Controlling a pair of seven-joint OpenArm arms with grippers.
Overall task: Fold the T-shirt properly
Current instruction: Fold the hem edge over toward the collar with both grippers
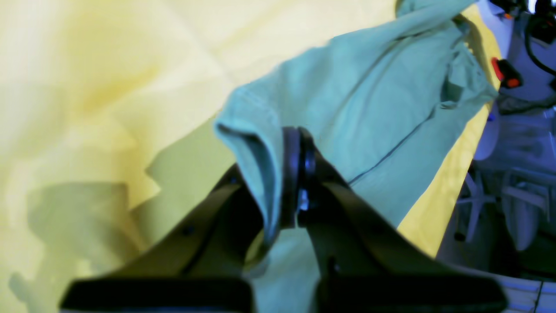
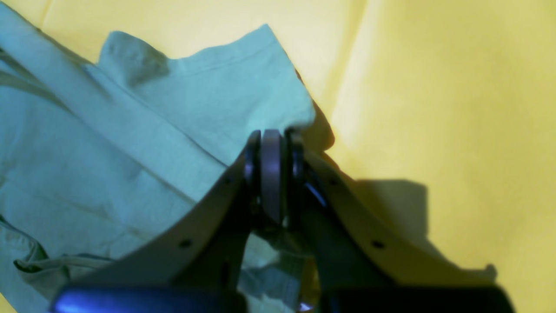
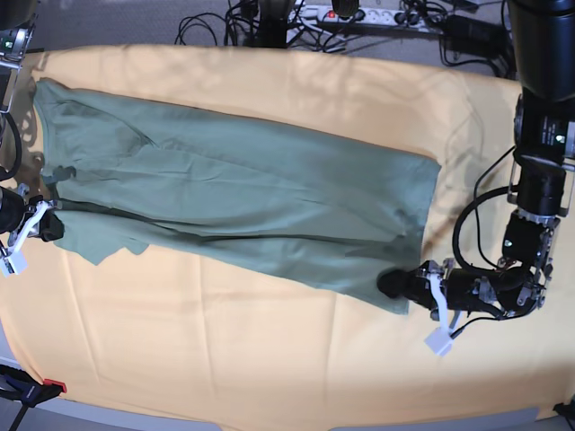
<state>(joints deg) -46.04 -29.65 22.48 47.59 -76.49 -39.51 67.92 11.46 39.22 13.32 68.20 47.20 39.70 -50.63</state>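
Note:
The sage-green T-shirt (image 3: 243,193) lies stretched across the yellow-orange cloth (image 3: 269,359), its long side folded over. My left gripper (image 3: 393,285), at the right of the base view, is shut on the shirt's near right corner; in the left wrist view the fabric (image 1: 347,108) is pinched in the left gripper (image 1: 297,174). My right gripper (image 3: 52,226), at the left of the base view, is shut on the shirt's near left edge by a sleeve; in the right wrist view the right gripper (image 2: 271,169) pinches the shirt (image 2: 130,130).
The yellow-orange cloth covers the whole table. Cables and a power strip (image 3: 359,13) lie beyond the far edge. A clamp (image 3: 36,388) sits at the near left corner. The left arm's column (image 3: 544,117) stands at the right.

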